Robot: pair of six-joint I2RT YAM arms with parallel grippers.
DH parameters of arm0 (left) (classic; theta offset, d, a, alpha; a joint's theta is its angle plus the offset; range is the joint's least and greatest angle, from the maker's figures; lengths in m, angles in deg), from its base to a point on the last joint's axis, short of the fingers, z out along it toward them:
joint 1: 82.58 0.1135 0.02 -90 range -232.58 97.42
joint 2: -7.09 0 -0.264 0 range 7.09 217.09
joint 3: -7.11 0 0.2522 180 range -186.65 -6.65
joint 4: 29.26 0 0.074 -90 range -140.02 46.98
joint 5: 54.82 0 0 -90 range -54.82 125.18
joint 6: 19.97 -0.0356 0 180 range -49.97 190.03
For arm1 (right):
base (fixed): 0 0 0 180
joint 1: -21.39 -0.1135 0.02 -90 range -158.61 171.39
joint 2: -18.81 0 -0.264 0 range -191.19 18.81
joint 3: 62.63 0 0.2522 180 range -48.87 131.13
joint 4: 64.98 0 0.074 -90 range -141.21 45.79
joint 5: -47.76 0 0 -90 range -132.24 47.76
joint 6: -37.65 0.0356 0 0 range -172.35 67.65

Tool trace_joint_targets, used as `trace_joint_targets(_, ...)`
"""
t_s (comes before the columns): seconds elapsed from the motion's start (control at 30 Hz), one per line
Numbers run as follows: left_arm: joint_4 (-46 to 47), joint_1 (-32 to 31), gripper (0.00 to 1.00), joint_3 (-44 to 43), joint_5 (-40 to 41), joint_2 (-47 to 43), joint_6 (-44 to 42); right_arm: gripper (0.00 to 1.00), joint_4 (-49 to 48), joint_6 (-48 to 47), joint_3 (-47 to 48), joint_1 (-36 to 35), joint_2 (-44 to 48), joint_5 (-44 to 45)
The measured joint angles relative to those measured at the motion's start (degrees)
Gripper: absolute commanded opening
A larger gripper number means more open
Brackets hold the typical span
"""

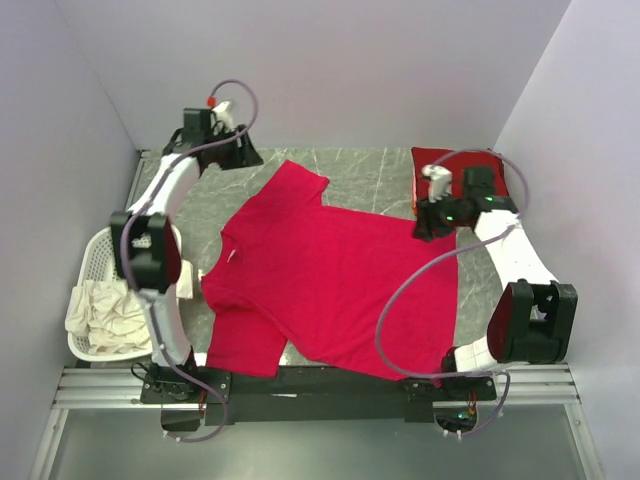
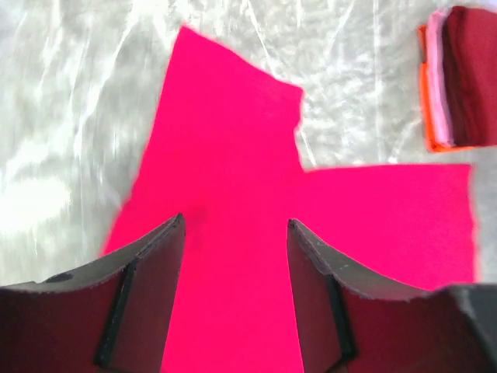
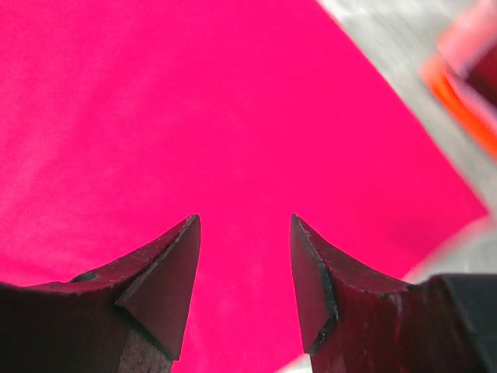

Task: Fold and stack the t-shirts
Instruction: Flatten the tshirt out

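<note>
- laundry basket (image 1: 92,258) sits at the far left, off the tabletop (image 1: 372,178) edge. The cream-white cloth (image 1: 105,312) bunched inside it is likely the unfolded backlog, parked clear of the work area.
- left pincer (image 2: 235,227): jaws wide, nothing between them. It hangs above the far-left corner and looks down at the far sleeve, not touching cloth. My read is that it stands off so the sleeve edge stays visible for a pick.
- crimson t-shirt (image 1: 335,275) lies spread flat mid-tabletop, collar to the left, hem to the right. One sleeve points far, the other lies at the near edge. It is flat with no fold in it yet, so folding of this one has not begun. The flat lay keeps edges and corners reachable from both sides.
- right pincer (image 3: 245,224): jaws wide and empty, over the cloth near the far hem corner and just beside the stack. It looks placed for a corner grab.
- folded stack (image 2: 458,78) sits at the far-right corner, apart from the shirt, with maroon on top and pale and orange layers below. It is kept out of the fold zone yet close enough for the drop-off.
</note>
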Motion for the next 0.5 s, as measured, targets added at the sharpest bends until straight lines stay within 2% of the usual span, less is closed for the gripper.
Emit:
trace_joint_targets(0.07, -1.1, -1.0, 0.56, -8.3, 0.0, 7.8, -2.8, 0.56, -0.1, 2.2, -1.2, 5.8, -0.2, -0.1)
trace_joint_targets(0.2, -1.7, -2.5, 0.45, -21.9, -0.4, 21.4, -6.9, 0.56, -0.5, 4.8, -1.8, 10.1, -1.4, -0.5)
trace_joint_targets(0.33, -0.9, -2.9, 0.46, -29.9, -1.8, 31.6, -7.9, 0.56, -1.3, 6.2, -1.8, 10.6, -2.2, -0.8)
trace_joint_targets(0.5, 0.1, -2.9, 0.49, -35.1, -1.5, 38.7, -7.5, 0.56, -3.0, 7.4, -1.8, 11.6, -4.1, 0.5)
